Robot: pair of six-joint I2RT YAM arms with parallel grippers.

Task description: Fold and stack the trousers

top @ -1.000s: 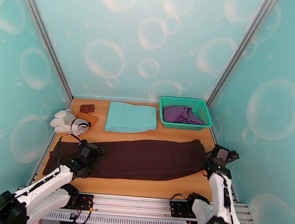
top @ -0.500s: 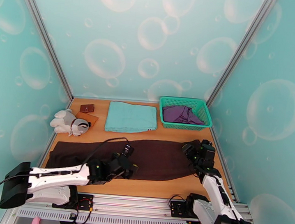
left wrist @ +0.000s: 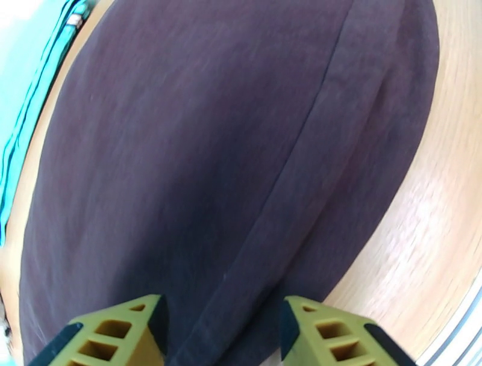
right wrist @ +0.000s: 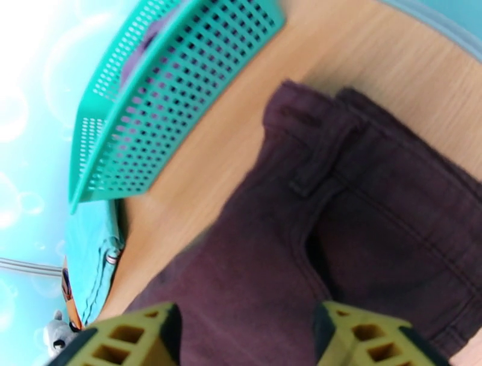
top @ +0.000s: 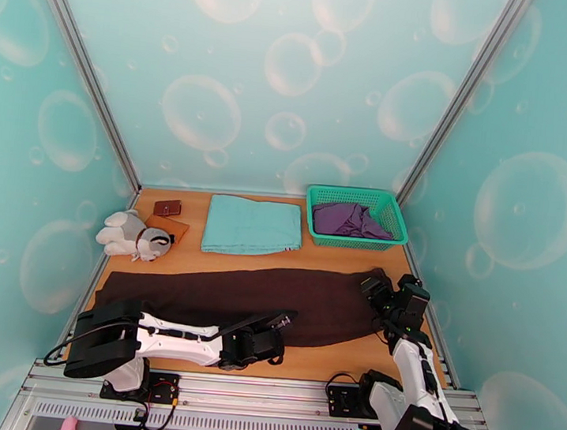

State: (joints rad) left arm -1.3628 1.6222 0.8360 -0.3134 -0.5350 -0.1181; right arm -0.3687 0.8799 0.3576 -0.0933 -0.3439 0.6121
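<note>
The dark brown trousers (top: 221,297) lie flat and stretched out lengthwise across the near half of the wooden counter (top: 334,363), legs towards the left, waistband at the right end.

The left pincer (top: 278,320) sits low over their near edge around the middle. From its wrist camera, the left pincer (left wrist: 223,307) has its two yellow fingertips (left wrist: 147,310) spread, a long seam of the cloth running between them.

The right pincer (top: 380,288) is at the waistband end. Its wrist camera shows the pincer (right wrist: 241,328) spread too, hanging over the waistband and a belt loop. I can't tell whether either one is touching the cloth.

Behind the trousers a light teal cloth (top: 251,225) lies folded, close to them. To its right stands a green mesh basket (top: 356,240) with a purple garment (top: 347,217) bundled inside. At the far left are a plush toy (top: 131,234) and a small brown wallet (top: 167,207).
</note>
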